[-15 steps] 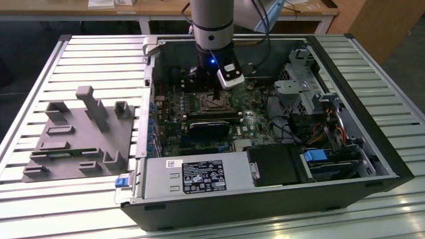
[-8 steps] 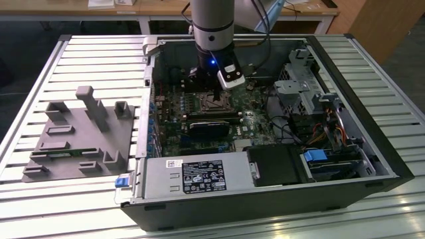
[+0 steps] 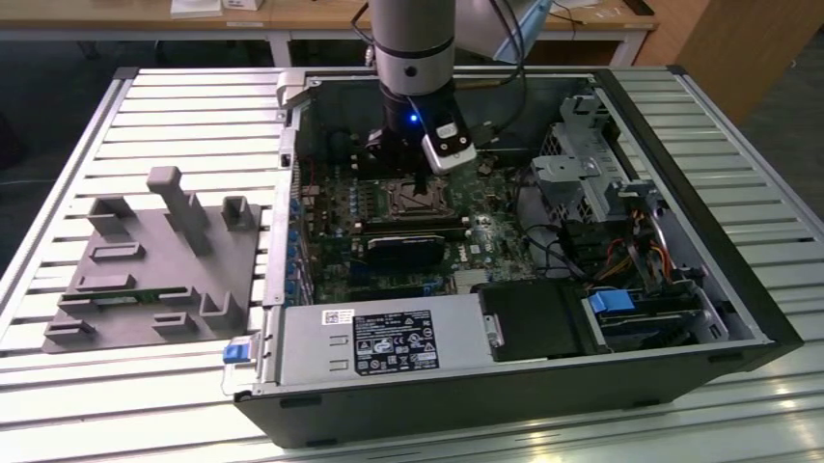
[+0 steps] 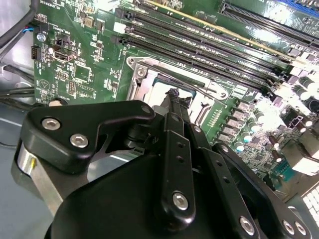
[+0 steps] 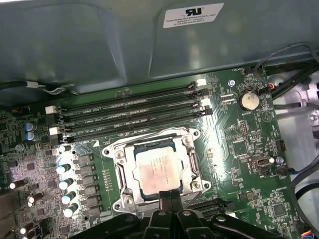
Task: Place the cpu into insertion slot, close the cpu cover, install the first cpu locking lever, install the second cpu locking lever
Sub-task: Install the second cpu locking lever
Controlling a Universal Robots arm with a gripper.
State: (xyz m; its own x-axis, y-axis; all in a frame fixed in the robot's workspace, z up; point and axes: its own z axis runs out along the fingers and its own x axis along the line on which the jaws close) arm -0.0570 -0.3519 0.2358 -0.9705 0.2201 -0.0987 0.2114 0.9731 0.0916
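While the arm hangs over the open computer case (image 3: 618, 318), I log the setting first: the case lies on a slatted metal table (image 3: 193, 106), with a grey fixture block (image 3: 154, 260) on the exterior view's left and wooden desks (image 3: 154, 21) at the far side of the room.

Exterior view: the gripper (image 3: 415, 172) sits low over the insertion slot (image 3: 409, 198) on the green motherboard (image 3: 338, 231). From this angle I cannot make out the chip.

First wrist view: the cpu (image 5: 156, 171) lies flat inside the insertion slot (image 5: 154, 169), its dull metal top showing through the window of the cpu cover (image 5: 128, 175), which lies down around it. Black memory slots (image 5: 134, 112) run just beyond the socket. The gripper (image 5: 171, 198) has its tips at the cover's edge nearest the camera.

Second wrist view: this one gives the gripper (image 4: 174, 95) from behind, its two fingers (image 4: 172, 110) pressed together into one narrow point with nothing between them, the tip at the socket frame (image 4: 137, 82). Whether it actually touches the metal I cannot tell.
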